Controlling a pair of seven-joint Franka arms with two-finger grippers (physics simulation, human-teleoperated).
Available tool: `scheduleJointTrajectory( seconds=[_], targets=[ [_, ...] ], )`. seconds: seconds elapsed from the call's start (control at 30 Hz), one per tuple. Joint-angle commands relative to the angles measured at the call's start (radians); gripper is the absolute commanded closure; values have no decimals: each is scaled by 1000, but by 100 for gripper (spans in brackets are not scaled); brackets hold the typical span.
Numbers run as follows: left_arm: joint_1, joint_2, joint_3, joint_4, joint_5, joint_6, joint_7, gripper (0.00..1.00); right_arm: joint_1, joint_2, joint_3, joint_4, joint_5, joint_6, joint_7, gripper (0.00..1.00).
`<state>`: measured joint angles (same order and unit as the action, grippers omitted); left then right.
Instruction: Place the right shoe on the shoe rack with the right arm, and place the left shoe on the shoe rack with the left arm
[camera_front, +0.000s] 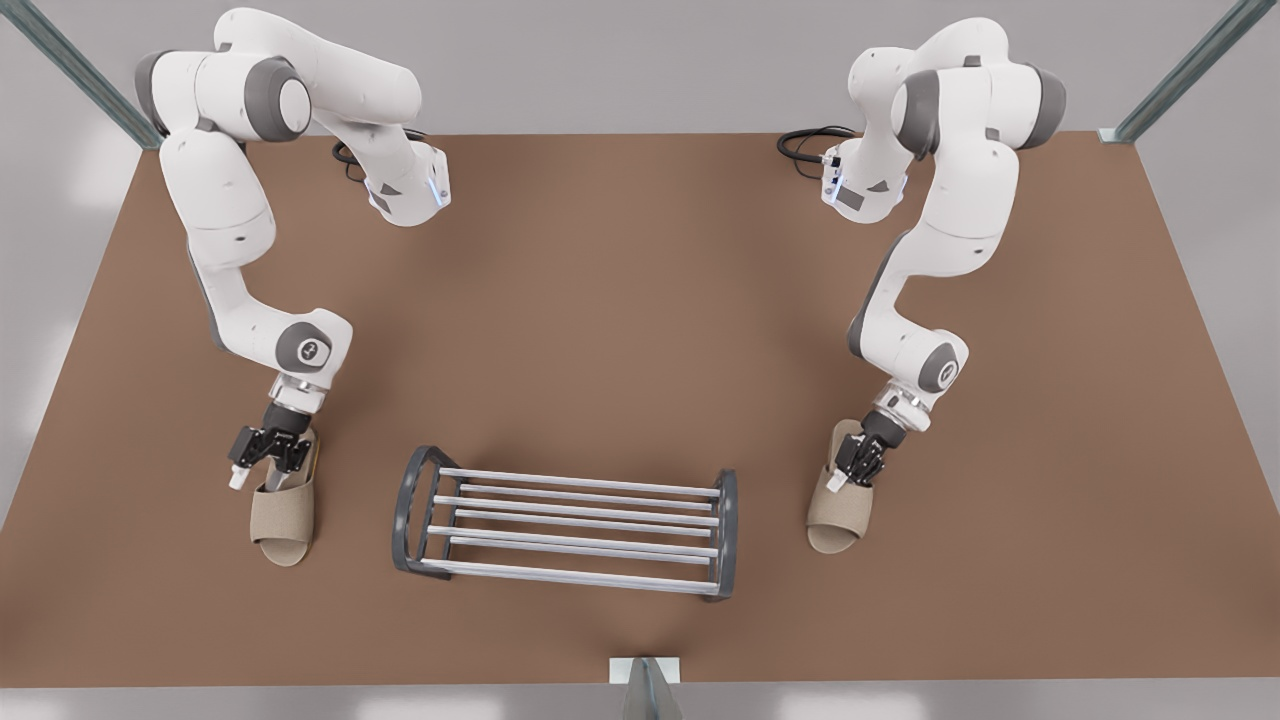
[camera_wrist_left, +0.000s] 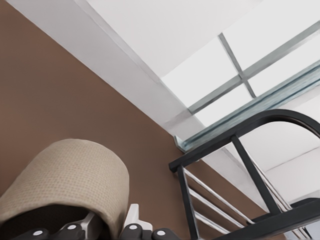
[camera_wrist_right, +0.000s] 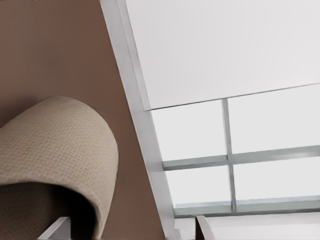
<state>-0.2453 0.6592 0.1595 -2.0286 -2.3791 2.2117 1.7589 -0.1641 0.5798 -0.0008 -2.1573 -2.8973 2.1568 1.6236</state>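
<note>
The right pincer (camera_front: 262, 452) gapes wide astride the right shoe (camera_front: 283, 530) at the front view's left, the left pincer (camera_front: 858, 462) meets the left shoe (camera_front: 830, 515) opposite — grip unclear — so clamp each strap squarely before lifting toward the shoe rack (camera_front: 580, 482) between them.

Two white robot arms, two grippers (camera_front: 268, 447) (camera_front: 862, 460), two beige open-toe slippers (camera_front: 284, 520) (camera_front: 838, 505), one two-tier shoe rack (camera_front: 566, 520) with two dark end frames, one brown table (camera_front: 640, 300).
</note>
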Motion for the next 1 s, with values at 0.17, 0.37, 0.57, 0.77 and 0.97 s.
scheduleJointTrajectory(
  seconds=[0.17,0.37,0.57,0.77,0.97],
  targets=[
    [0,-13,0,1,0,0,17,68,52,-67,-41,1,-689,95,214,0],
    [-3,-78,2,-2,1,8,16,73,51,-25,-41,8,-698,92,285,0],
    [-37,-246,0,-10,5,177,-65,74,49,2,-53,66,-744,95,289,0],
    [-204,-378,-57,96,3,557,-344,75,51,34,-59,88,-744,89,292,0],
    [-201,-388,-296,332,-3,1002,-515,75,52,46,-64,97,-746,84,292,11]
  ],
)
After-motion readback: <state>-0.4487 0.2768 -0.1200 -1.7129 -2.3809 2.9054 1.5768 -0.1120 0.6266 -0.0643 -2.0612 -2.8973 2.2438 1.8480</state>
